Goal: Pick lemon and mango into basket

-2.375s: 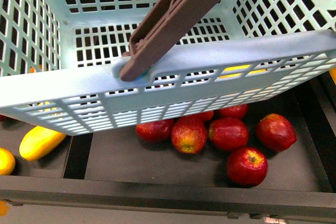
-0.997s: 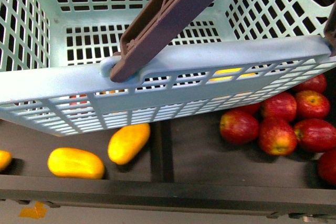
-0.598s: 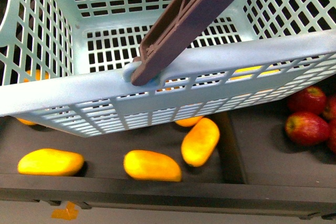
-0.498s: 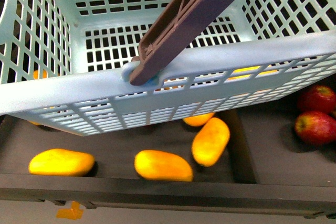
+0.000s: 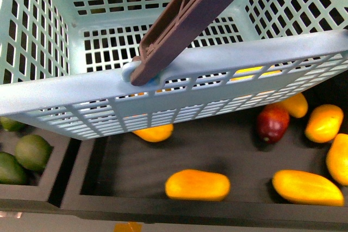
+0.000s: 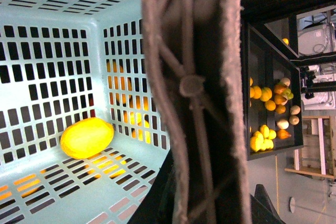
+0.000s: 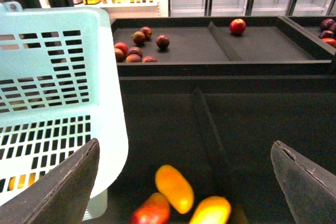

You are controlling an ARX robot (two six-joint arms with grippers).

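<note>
The right hand [image 7: 184,145] is released and empty. The mango [image 7: 152,209] lies ahead of it, toward the basket [image 7: 63,77] side, long axis oblique. This hand is nearer.

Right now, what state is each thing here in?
basket: tilted, above the fruit tray, handle swung up.
lemon: lying inside the basket.
mango: lying in the tray, not yet picked.
right end effector: open, empty.
</note>
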